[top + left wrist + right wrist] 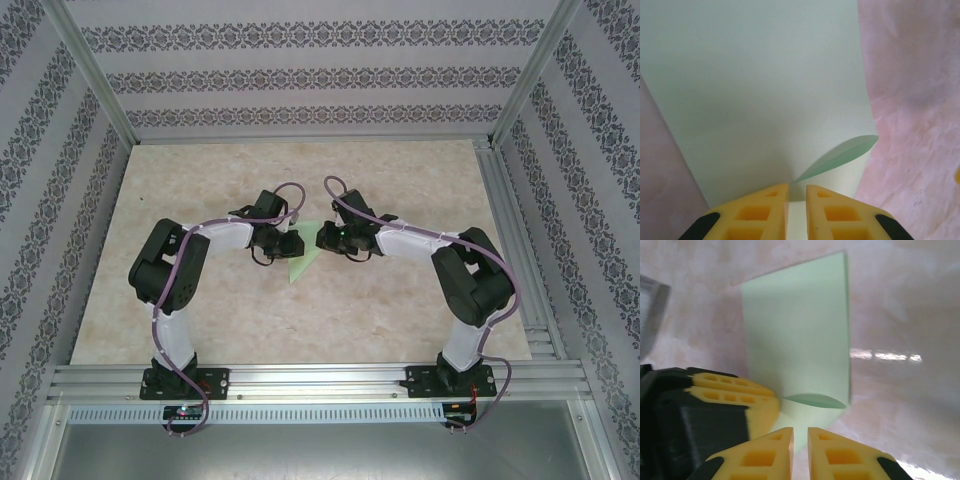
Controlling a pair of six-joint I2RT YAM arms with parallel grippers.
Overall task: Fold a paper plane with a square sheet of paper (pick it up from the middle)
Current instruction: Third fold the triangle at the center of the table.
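Observation:
The pale green square sheet of paper (305, 262) lies folded over on the table's middle, a pointed corner toward the near edge. In the left wrist view the paper (755, 90) has a lifted leaf-shaped loop (845, 152) at the fold. My left gripper (797, 189) stands at the paper's edge, jaws a narrow gap apart, paper showing through the gap. My right gripper (800, 432) faces it from the other side, also slightly open, just short of the paper (800, 330). The left gripper's yellow finger (740, 395) sits close beside it. From above, left gripper (297, 243) and right gripper (322, 240) nearly meet.
The beige marble-patterned tabletop (400, 190) spreads around the paper. Aluminium frame rails (510, 230) run along the right side and the near edge. Patterned walls enclose the back and sides.

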